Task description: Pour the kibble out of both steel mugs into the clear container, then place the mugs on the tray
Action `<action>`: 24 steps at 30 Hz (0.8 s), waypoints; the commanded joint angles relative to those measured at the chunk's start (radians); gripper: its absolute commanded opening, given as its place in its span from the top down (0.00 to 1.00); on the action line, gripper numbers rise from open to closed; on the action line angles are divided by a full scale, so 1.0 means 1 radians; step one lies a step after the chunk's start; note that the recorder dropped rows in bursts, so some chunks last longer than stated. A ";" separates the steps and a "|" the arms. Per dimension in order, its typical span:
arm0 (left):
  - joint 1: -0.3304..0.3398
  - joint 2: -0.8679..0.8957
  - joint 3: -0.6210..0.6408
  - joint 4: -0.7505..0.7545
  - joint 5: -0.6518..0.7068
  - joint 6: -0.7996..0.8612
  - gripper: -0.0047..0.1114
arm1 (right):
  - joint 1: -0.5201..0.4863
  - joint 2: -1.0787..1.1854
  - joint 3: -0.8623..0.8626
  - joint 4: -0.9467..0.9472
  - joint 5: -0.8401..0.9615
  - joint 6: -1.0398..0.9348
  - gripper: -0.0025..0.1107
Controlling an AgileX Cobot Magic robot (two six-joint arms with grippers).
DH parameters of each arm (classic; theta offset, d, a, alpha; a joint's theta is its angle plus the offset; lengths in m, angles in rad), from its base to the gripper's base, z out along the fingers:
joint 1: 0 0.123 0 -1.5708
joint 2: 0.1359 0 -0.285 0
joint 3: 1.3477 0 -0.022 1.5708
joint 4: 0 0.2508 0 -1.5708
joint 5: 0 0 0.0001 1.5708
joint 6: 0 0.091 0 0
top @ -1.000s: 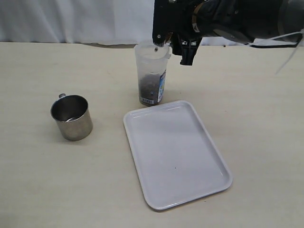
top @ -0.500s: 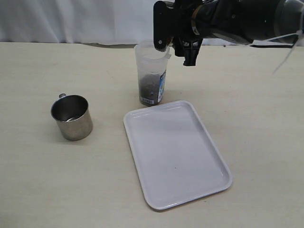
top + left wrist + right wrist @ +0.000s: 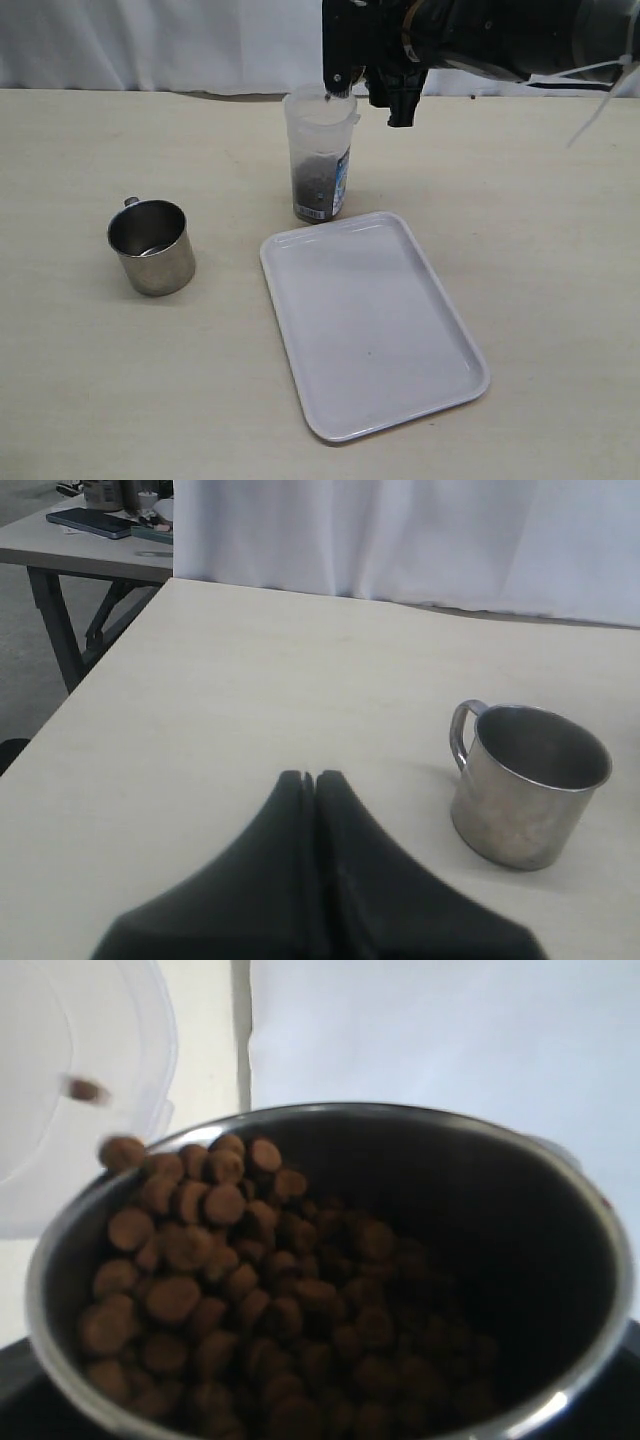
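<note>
Kibble (image 3: pixel 210 1270) sits in steel mug (image 3: pixel 500 1210) gripped by right end effector (image 3: pixel 368 90) over clear container (image 3: pixel 320 165), tray (image 3: pixel 375 330) beside.

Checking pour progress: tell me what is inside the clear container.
Brown kibble fills the lower part of the clear container, seen through its wall. Its label hides part of the pile, and the right arm blocks the mouth.

Pale beige flat tabletop (image 3: pixel 90 380): faint linear grain. Flat rectangular plastic tray (image 3: pixel 370 320): plain white. Short cylindrical stainless-steel mug (image 3: pixel 152 247): mirror silver-grey, duller grey inside. Second steel mug (image 3: pixel 560 1260): silver rim, dark interior. Round dry kibble pellets (image 3: pixel 200 1290): mid-brown. Tall translucent plastic container (image 3: pixel 320 165): cloudy clear, blue label with white patch, dark fill. Left tool (image 3: pixel 315 780) and right tool (image 3: pixel 368 95): black. Backdrop curtain (image 3: pixel 150 40): white.
</note>
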 commanded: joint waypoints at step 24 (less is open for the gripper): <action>-0.005 -0.003 0.003 0.001 -0.012 0.001 0.96 | 0.001 -0.004 -0.012 -0.101 -0.036 -0.001 0.93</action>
